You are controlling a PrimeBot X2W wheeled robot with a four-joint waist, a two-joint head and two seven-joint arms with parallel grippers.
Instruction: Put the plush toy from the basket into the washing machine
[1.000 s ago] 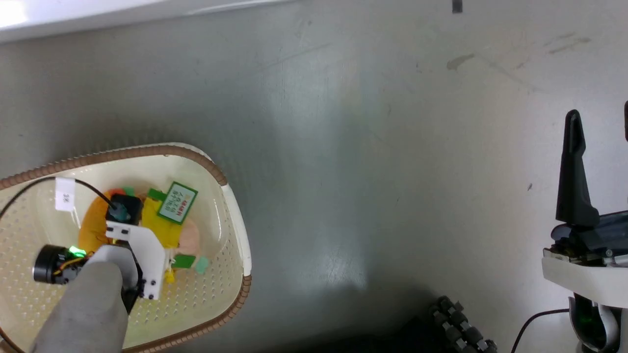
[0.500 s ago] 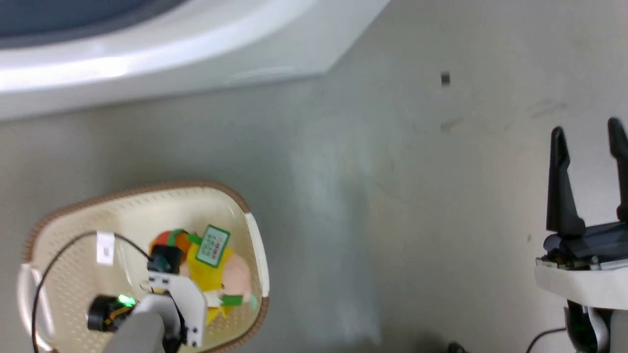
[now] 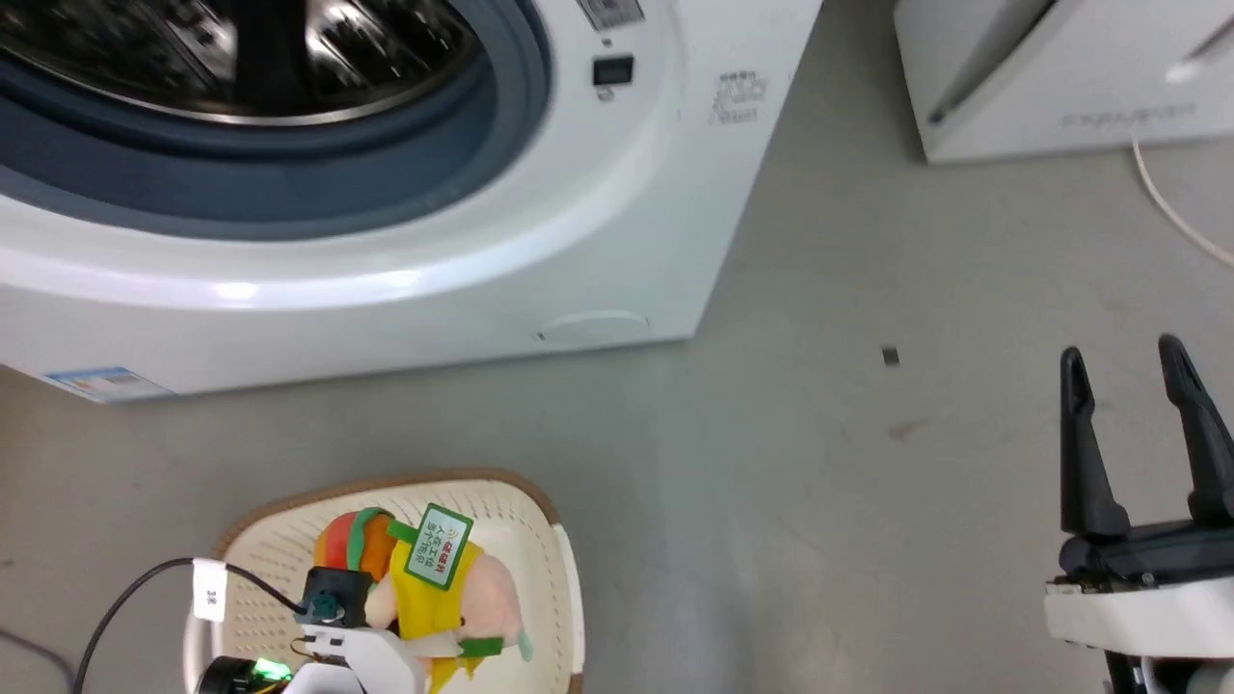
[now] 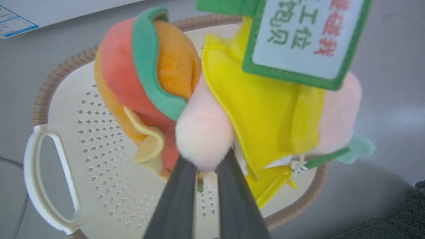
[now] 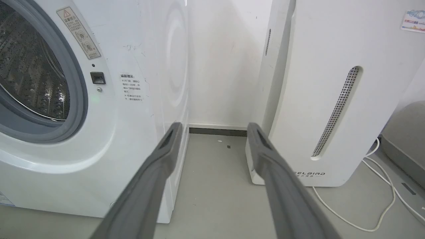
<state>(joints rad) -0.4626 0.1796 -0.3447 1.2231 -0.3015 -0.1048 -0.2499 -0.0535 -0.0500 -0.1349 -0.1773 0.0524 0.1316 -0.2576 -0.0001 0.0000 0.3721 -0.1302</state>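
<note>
Left claw clenched on a peach-pink limb of the small orange, red and green burger-like plush toy, which hangs over the cream perforated plastic basket with its brown woven-look rim. Large white front-loading washing machine stands beyond the basket. Right claw is well to the basket's right, fingers spread and empty.

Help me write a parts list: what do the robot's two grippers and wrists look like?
Each has two long, dark, tapering fingers: right gripper, left gripper. The right one sits on a dark base over a white housing. The left wrist carries a white bracket, a black module, a green light and a black cable with a white label.
</note>
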